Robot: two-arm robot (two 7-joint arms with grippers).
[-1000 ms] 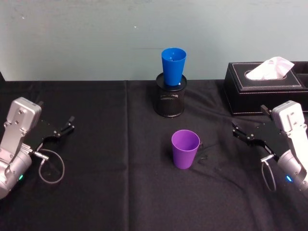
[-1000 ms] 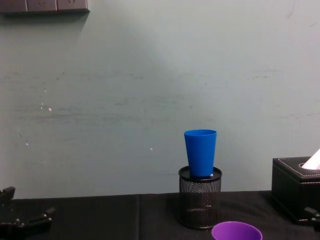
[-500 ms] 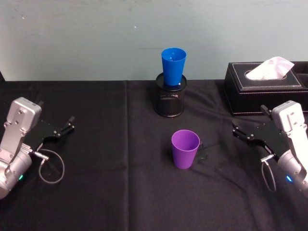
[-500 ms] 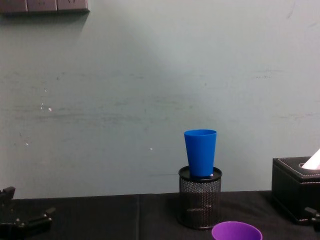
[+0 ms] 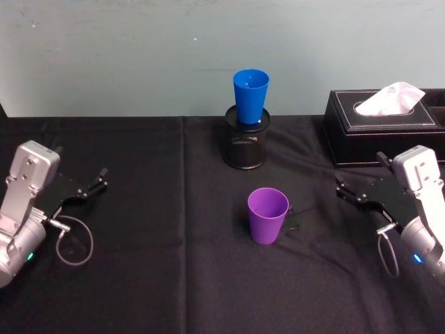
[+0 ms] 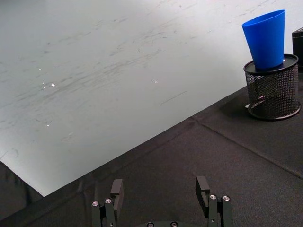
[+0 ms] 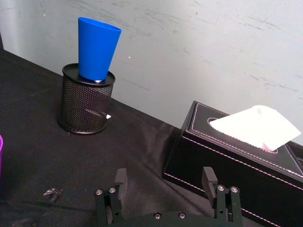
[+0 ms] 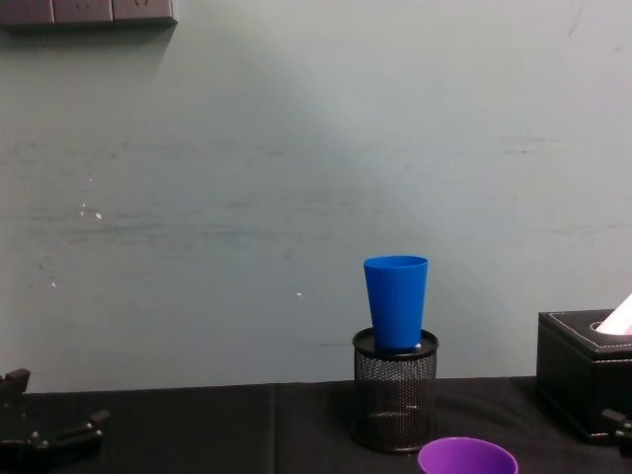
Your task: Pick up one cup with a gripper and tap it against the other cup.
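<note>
The purple cup (image 5: 268, 216) stands upright on the black cloth near the table's middle; its rim (image 8: 467, 458) shows low in the chest view. The blue cup (image 5: 250, 95) sits upright on the closed top of a black wire-mesh pen holder (image 5: 245, 146) behind it, also seen as blue cup (image 8: 396, 301) (image 6: 266, 39) (image 7: 96, 48). My left gripper (image 5: 97, 180) rests open at the far left, well away from both cups. At the far right my right gripper (image 5: 342, 189) is open too, its fingers pointing toward the back wall. Both wrist views show empty jaws: left gripper (image 6: 160, 189), right gripper (image 7: 164, 178).
A black tissue box (image 5: 382, 129) with a white tissue sticking out stands at the back right, just behind the right gripper. The pale wall rises behind the table. Black cloth lies open between each gripper and the purple cup.
</note>
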